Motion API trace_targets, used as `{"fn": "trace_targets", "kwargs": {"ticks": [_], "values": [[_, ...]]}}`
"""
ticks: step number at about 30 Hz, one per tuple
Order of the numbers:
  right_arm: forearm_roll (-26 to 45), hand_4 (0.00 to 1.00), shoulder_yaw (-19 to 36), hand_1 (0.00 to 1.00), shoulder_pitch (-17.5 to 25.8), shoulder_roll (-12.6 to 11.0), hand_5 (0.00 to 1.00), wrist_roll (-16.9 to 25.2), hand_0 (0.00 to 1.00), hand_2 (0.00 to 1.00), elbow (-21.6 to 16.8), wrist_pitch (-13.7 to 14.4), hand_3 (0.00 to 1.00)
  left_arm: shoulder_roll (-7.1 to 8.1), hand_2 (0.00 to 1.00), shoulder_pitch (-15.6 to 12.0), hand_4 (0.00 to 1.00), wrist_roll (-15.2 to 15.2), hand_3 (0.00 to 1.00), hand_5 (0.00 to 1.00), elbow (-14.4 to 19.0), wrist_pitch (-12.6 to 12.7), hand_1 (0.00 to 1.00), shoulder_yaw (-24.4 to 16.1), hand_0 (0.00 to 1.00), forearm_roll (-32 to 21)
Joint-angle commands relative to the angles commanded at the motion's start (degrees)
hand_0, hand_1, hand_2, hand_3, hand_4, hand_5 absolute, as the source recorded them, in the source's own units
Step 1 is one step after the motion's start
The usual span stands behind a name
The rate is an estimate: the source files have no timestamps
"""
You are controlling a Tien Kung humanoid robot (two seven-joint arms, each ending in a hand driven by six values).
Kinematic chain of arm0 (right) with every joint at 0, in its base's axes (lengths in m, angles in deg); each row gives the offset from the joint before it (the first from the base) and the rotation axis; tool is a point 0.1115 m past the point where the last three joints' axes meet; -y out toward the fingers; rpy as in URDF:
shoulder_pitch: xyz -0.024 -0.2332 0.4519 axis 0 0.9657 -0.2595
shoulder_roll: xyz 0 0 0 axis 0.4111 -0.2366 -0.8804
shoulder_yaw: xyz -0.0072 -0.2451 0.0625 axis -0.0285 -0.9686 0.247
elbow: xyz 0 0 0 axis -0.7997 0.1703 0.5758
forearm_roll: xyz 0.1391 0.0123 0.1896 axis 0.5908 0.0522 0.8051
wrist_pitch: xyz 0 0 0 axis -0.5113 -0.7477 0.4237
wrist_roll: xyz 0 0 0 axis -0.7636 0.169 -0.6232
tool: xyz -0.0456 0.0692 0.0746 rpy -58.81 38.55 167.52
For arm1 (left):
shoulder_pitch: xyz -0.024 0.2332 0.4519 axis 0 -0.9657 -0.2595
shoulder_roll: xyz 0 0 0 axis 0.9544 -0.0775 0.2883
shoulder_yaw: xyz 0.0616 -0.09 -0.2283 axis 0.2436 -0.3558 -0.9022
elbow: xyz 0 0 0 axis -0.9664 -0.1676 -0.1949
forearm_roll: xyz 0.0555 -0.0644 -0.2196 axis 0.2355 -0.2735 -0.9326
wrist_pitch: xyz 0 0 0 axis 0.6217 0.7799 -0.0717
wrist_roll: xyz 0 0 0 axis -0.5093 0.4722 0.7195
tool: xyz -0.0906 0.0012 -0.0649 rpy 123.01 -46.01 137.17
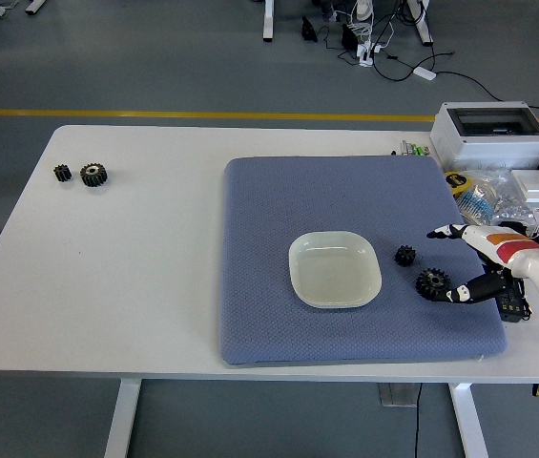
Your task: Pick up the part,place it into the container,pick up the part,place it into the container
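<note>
I see the larger gear and smaller gear lying on the blue mat right of centre, just right of the white dish. My right robot hand sits right of them, fingers spread, holding nothing. Two more gears lie on the table at upper left.

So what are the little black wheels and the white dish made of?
The two gears by the dish look like dark metal, dull, with cut teeth; it could be plastic. The dish looks like smooth, slightly see-through plastic with a faint sheen.
</note>
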Motion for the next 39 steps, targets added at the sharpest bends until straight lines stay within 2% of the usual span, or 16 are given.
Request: {"fn": "trace_targets", "kwargs": {"ticks": [1, 2, 7, 8, 17, 25, 26, 31, 32, 37, 38, 39], "values": [[0.3, 0.998, -1.2, 0.781, -0.7, 0.3, 0.332, -0.2, 0.822, 0.796, 0.6, -0.2, 0.795, 0.0, 0.787, 0.0, 0.688, 0.0, 0.572, 0.612, 0.0, 0.0, 0.779, 0.1, 0.786, -0.1], [0.3, 0.998, -1.7, 0.76, -1.1, 0.5, 0.338, -0.4, 0.785, 0.78, 1.0, -0.4, 0.742, 0.0, 0.786, 0.0, 0.688, -0.1, 0.572, 0.613, 0.0, 0.1, 0.778, 0.2, 0.784, -0.1], [-0.3, 0.998, -4.5, 0.76, -2.7, 1.7, 0.338, -0.7, 0.785, 0.78, 2.3, -1.1, 0.742, 0.0, 0.786, 0.0, 0.688, -0.3, 0.572, 0.613, 0.0, 0.3, 0.778, 0.7, 0.784, -0.8], [-0.3, 0.998, -4.8, 0.742, -2.8, 1.8, 0.335, -0.7, 0.758, 0.766, 2.5, -1.1, 0.69, 0.0, 0.785, 0.0, 0.69, -0.3, 0.571, 0.616, 0.0, 0.3, 0.773, 0.8, 0.783, -0.9], [-0.1, 0.998, -7.2, 0.731, -4.8, 3.8, 0.333, -0.7, 0.746, 0.761, 6.8, -1.1, 0.654, 0.0, 0.783, 0.1, 0.688, -0.5, 0.572, 0.614, 0.0, 0.5, 0.773, 1.3, 0.782, -1.2], [-0.3, 0.989, -8.4, 0.727, -6.1, 4.6, 0.328, -0.4, 0.738, 0.758, 9.0, -0.4, 0.64, 0.0, 0.784, 0.3, 0.688, -0.7, 0.571, 0.615, 0.0, 0.5, 0.772, 1.7, 0.782, -1.4], [-0.6, 0.957, -8.5, 0.69, -6.4, 4.6, 0.323, -0.3, 0.672, 0.746, 9.4, -0.3, 0.604, 0.0, 0.783, 0.4, 0.687, -0.7, 0.57, 0.614, 0.0, 0.6, 0.773, 1.7, 0.783, -1.4], [-0.8, 0.957, -8.6, 0.69, -6.8, 4.6, 0.323, -0.3, 0.672, 0.746, 10.1, -0.4, 0.604, 0.0, 0.783, 0.5, 0.687, -0.8, 0.57, 0.614, 0.0, 0.5, 0.773, 2.1, 0.783, -1.6], [-0.9, 0.893, -8.6, 0.629, -6.9, 4.6, 0.314, -0.2, 0.553, 0.714, 10.2, -0.3, 0.566, 0.0, 0.781, 0.5, 0.687, -0.8, 0.57, 0.612, 0.0, 0.5, 0.77, 2.1, 0.781, -1.6], [-1.1, 0.893, -8.9, 0.629, -7.2, 4.8, 0.314, 0.1, 0.553, 0.714, 11.0, 0.0, 0.566, 0.0, 0.781, 0.4, 0.687, -0.7, 0.57, 0.612, 0.0, 0.6, 0.77, 2.3, 0.781, -1.5], [-1.1, 0.853, -9.0, 0.576, -7.3, 4.9, 0.306, 0.2, 0.498, 0.665, 11.2, 0.0, 0.546, 0.0, 0.781, 0.4, 0.687, -0.7, 0.57, 0.611, 0.0, 0.6, 0.769, 2.3, 0.778, -1.4], [-1.1, 0.853, -9.1, 0.576, -7.3, 5.0, 0.306, 0.2, 0.498, 0.665, 11.6, 0.0, 0.546, 0.0, 0.781, 0.4, 0.687, -0.7, 0.57, 0.611, 0.0, 0.6, 0.769, 2.4, 0.778, -1.4]]}}
